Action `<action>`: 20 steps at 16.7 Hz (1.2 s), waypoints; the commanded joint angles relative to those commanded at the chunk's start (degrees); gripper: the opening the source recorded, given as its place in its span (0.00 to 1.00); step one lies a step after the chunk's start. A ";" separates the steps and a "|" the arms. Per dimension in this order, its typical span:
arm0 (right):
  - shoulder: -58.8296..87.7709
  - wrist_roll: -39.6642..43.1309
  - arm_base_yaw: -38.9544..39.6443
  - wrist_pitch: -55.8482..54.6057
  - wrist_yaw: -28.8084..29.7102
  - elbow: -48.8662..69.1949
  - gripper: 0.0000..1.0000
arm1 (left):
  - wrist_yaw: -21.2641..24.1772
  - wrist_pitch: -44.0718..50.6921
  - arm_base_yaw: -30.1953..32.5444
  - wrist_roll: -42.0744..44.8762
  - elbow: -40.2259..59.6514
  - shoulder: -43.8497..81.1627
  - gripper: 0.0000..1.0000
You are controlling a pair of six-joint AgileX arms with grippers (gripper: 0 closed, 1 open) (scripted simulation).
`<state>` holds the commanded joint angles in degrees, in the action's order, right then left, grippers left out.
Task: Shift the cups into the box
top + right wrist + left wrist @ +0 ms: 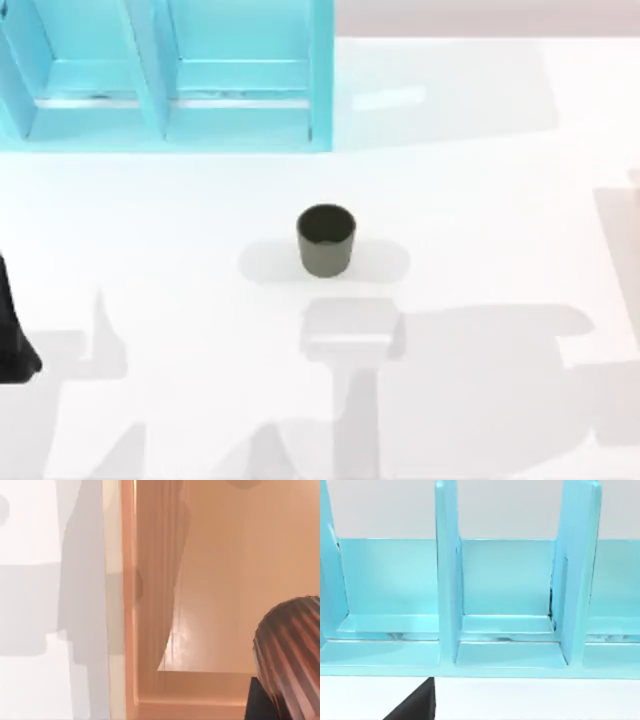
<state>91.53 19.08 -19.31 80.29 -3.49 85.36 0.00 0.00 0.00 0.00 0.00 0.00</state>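
White table (480,200), olive-grey cup (326,240) upright

cup (326,240) mid-table (upright) | shelf (165,75) behind, left

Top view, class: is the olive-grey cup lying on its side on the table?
No. The olive-grey cup stands upright on the white table, its round open mouth facing up, near the middle and apart from the blue rack.
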 joint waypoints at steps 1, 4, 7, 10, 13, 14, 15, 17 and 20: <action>-1.70 3.38 -3.46 0.61 -0.24 -2.06 0.00 | 0.00 0.00 0.00 0.00 0.00 0.00 1.00; -5.75 10.86 -11.23 2.06 -0.75 -6.85 0.00 | 0.00 0.00 0.00 0.00 0.00 0.00 1.00; -7.32 13.54 -13.96 2.62 -0.95 -8.59 0.00 | 0.00 0.00 0.00 0.00 0.00 0.00 1.00; -7.32 13.54 -13.96 2.62 -0.95 -8.59 0.00 | 0.00 0.00 0.00 0.00 0.00 0.00 1.00; -7.04 13.51 -13.68 1.70 -0.84 -9.16 0.00 | 0.00 0.00 0.00 0.00 0.00 0.00 1.00; -7.01 13.56 -13.69 0.62 -0.84 -10.19 0.00 | 0.00 0.00 0.00 0.00 0.00 0.00 1.00; -6.95 13.58 -13.74 -0.79 -0.86 -11.56 0.00 | 0.00 0.00 0.00 0.00 0.00 0.00 1.00; -6.77 13.63 -13.90 -4.29 -0.87 -14.93 0.00 | 0.00 0.00 0.00 0.00 0.00 0.00 1.00; -6.50 13.71 -14.10 -9.60 -0.84 -20.04 0.00 | 0.00 0.00 0.00 0.00 0.00 0.00 1.00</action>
<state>85.03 32.79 -33.41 70.69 -4.34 65.31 0.00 0.00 0.00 0.00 0.00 0.00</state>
